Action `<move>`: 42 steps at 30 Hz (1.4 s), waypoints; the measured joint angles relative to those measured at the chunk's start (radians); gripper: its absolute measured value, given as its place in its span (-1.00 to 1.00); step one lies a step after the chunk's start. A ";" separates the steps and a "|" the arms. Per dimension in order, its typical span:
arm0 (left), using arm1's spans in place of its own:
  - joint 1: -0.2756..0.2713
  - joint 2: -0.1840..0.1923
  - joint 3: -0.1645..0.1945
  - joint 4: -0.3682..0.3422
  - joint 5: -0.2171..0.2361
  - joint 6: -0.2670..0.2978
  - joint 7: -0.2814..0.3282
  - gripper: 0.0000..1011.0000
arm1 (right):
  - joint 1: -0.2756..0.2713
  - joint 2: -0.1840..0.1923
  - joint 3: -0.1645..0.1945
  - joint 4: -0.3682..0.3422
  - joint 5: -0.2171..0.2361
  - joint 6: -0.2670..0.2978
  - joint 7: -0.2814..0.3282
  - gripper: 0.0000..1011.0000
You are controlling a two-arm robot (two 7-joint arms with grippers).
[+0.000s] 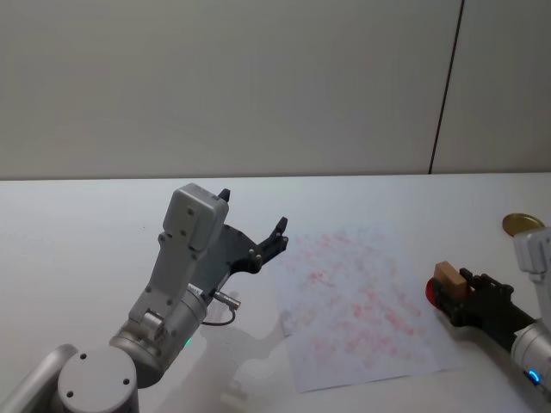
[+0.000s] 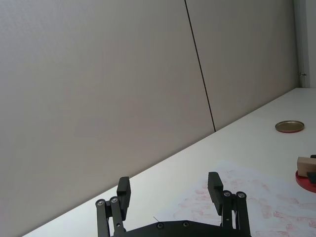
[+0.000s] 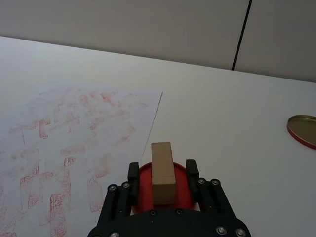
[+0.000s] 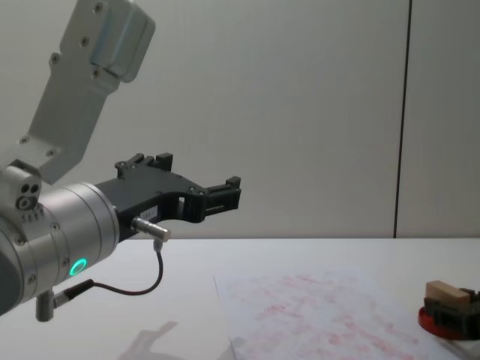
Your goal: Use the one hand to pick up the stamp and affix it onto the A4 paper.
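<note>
The stamp [image 3: 162, 170], a small tan wooden block, stands upright on the red ink pad [image 3: 142, 183] just off the right edge of the A4 paper [image 1: 362, 301]. My right gripper [image 3: 163, 172] reaches in low over the table and straddles the stamp [image 1: 447, 274]. Its fingers are open, with a narrow strip of red showing on each side of the block. My left gripper [image 1: 254, 213] hangs open and empty in the air, left of the paper [image 4: 315, 315].
A round gold lid [image 1: 523, 224] lies on the white table beyond the ink pad, at the far right. The paper [image 3: 74, 128] is covered in faint red stamp marks. A wall rises behind the table's far edge.
</note>
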 joint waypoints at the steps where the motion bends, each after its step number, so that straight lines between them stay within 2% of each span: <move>1: 0.000 0.000 0.000 0.000 0.000 0.000 0.000 0.96 | 0.000 0.000 0.000 0.001 0.000 0.000 0.000 0.06; 3: 0.000 0.000 0.000 0.000 0.000 0.000 0.000 0.96 | 0.001 0.000 0.000 0.001 0.000 -0.001 0.000 0.23; 9: 0.000 0.000 0.000 0.000 0.000 0.000 0.000 0.96 | 0.000 -0.001 0.001 -0.007 0.001 -0.019 0.000 0.54; 10: 0.000 0.000 0.000 0.000 0.000 0.000 0.000 0.96 | 0.000 -0.001 0.001 -0.012 0.001 -0.028 0.000 0.65; 16: 0.000 0.000 0.000 0.000 0.000 0.000 0.000 0.96 | -0.004 0.001 0.002 -0.041 0.000 -0.060 0.002 0.94; 26: 0.000 0.000 0.000 0.000 0.000 0.000 0.000 0.96 | -0.013 0.004 0.002 -0.134 -0.012 -0.104 0.008 0.98; 33: 0.000 0.000 0.000 0.000 0.000 0.000 0.000 0.96 | -0.019 0.005 0.001 -0.146 -0.013 -0.106 0.006 0.98; 42: 0.000 0.000 0.000 0.000 0.000 0.000 0.000 0.96 | -0.070 0.012 0.000 -0.225 0.000 -0.096 -0.046 0.98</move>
